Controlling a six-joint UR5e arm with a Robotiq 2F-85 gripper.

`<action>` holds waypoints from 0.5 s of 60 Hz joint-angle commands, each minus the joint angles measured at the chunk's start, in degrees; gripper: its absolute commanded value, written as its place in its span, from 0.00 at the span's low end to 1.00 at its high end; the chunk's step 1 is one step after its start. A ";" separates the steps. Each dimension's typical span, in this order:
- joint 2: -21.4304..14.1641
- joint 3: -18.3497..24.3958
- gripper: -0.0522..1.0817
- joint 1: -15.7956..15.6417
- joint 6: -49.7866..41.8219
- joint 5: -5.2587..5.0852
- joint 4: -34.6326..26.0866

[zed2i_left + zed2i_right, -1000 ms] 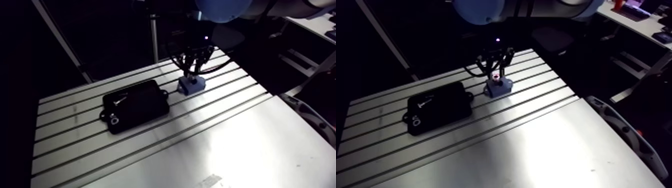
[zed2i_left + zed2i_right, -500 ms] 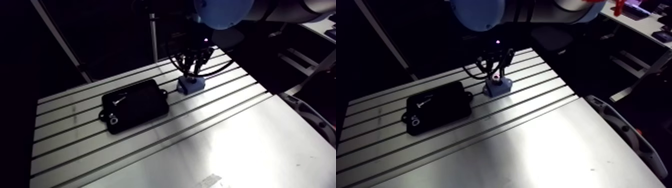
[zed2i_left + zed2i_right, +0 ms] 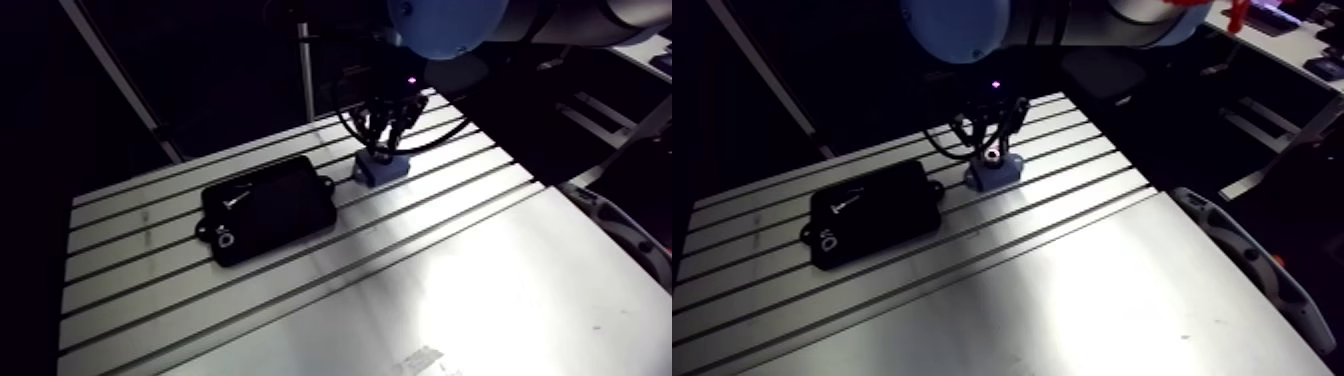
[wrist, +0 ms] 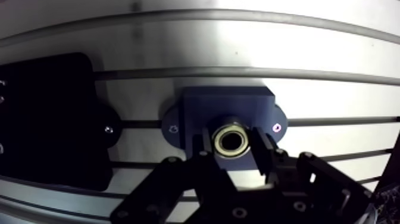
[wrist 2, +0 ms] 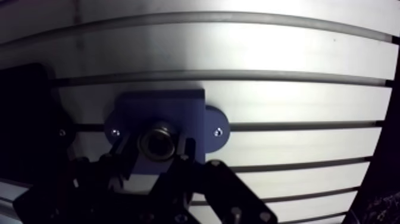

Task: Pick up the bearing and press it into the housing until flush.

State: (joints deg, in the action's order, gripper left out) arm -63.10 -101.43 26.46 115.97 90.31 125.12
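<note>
**Bearing clamped in gripper, sitting over housing bore**

Wrist view: gripper [image 4: 231, 146] has its two fingers [image 4: 200, 148] closed narrow on the bearing [image 4: 230, 139], one pad on each side. The bearing is a small metal ring with a pale inner race, bore facing the camera. It sits right at the middle of the blue housing [image 4: 229, 104]. Can't tell from this angle if it's already in the bore or just above it; the fingers hide the seat.

The housing lies flat on the slotted table [image 4: 238, 53], with an ear on each side and a screw [image 4: 277, 126] in each ear. A flat black case [image 4: 47, 113] lies just beside the housing, with one of its tabs near the housing's ear; they look apart.

Arm view: the gripper comes straight down onto the housing [image 3: 383, 170], and the black case [image 3: 268, 208] lies next to it on the table.
</note>
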 commanded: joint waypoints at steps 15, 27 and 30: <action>0.22 -0.21 0.71 0.09 0.00 0.00 0.00; 0.22 -0.23 0.71 0.09 0.00 0.00 0.00; 0.22 -0.22 0.71 0.09 0.00 0.00 0.00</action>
State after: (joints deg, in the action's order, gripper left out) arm -62.88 -101.64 26.54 115.97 90.31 125.12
